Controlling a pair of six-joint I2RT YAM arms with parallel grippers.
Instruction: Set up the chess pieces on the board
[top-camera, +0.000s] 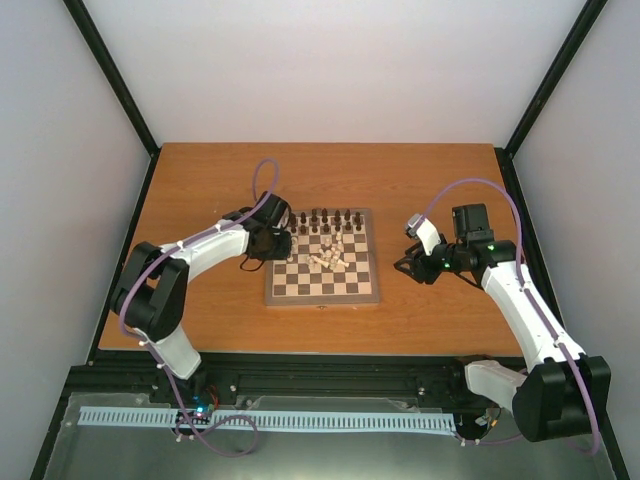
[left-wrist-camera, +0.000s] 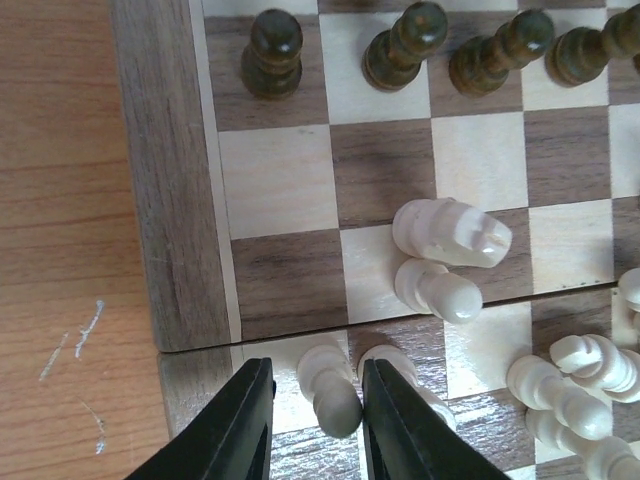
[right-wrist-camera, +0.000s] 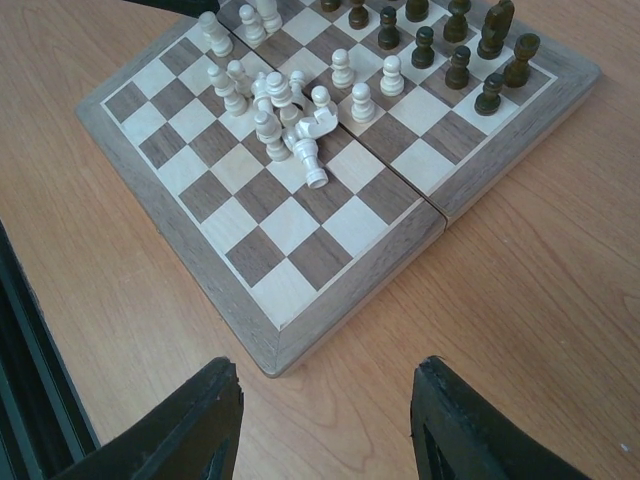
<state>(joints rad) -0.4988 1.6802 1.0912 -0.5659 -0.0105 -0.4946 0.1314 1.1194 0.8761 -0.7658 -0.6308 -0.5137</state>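
Note:
The board (top-camera: 322, 301) lies mid-table. Dark pieces (top-camera: 325, 218) stand along its far rows, and they also show in the left wrist view (left-wrist-camera: 272, 55). Cream pieces (top-camera: 330, 255) lie heaped near its middle; the heap also shows in the right wrist view (right-wrist-camera: 285, 120), with a few cream pawns (right-wrist-camera: 365, 100) upright beside it. My left gripper (top-camera: 282, 243) is over the board's left edge. Its jaws (left-wrist-camera: 317, 368) are open around an upright cream pawn (left-wrist-camera: 330, 385), which touches the right finger with a gap on the left. My right gripper (right-wrist-camera: 325, 385) is open and empty over bare table by the board's corner (right-wrist-camera: 270, 360).
Two cream pieces (left-wrist-camera: 450, 235) stand upright just ahead of the left fingers, and another cream piece (left-wrist-camera: 395, 360) stands right beside the right finger. A black frame rail (right-wrist-camera: 30, 380) borders the wooden table (top-camera: 200, 190). White walls enclose it.

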